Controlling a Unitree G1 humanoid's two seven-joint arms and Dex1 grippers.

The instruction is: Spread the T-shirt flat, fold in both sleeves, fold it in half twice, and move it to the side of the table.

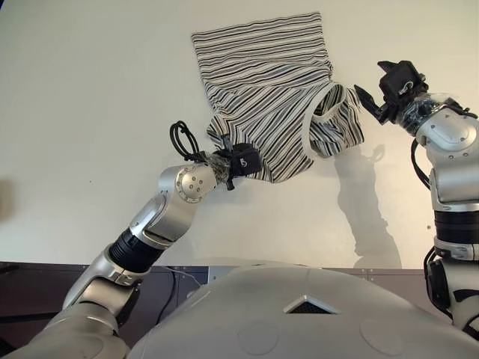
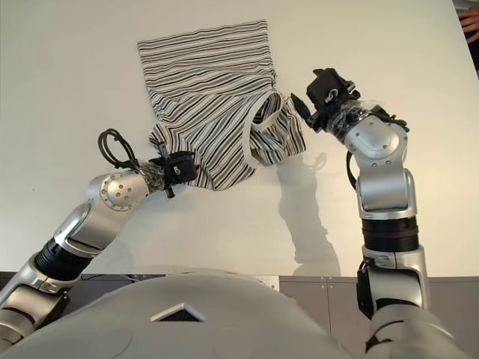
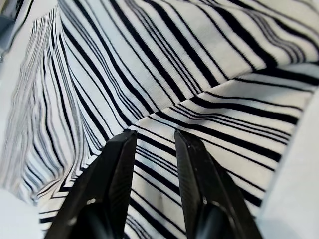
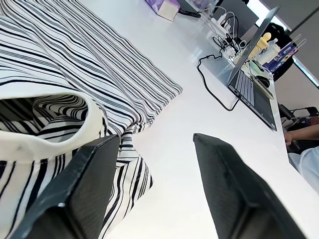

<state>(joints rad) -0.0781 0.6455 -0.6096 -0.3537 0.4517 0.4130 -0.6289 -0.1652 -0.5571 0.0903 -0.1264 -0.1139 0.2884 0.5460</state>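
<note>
A black-and-white striped T-shirt (image 1: 262, 82) lies on the white table (image 1: 90, 112), its far part flat and its near part bunched and raised. The white collar (image 1: 322, 112) stands up on the near right. My left gripper (image 1: 227, 149) sits at the shirt's near left edge, its fingers (image 3: 119, 169) part open over the striped cloth. My right gripper (image 1: 372, 86) hangs open just to the right of the collar, apart from the cloth, and in its own wrist view the shirt (image 4: 60, 64) lies beside its fingers (image 4: 94, 184).
The table's near edge (image 1: 224, 266) runs beneath my arms. Bare table lies to the left and right of the shirt. A laptop (image 4: 249, 84), a cable (image 4: 214, 74), bottles (image 4: 274, 47) and a small box (image 4: 162, 7) stand at the table's far end.
</note>
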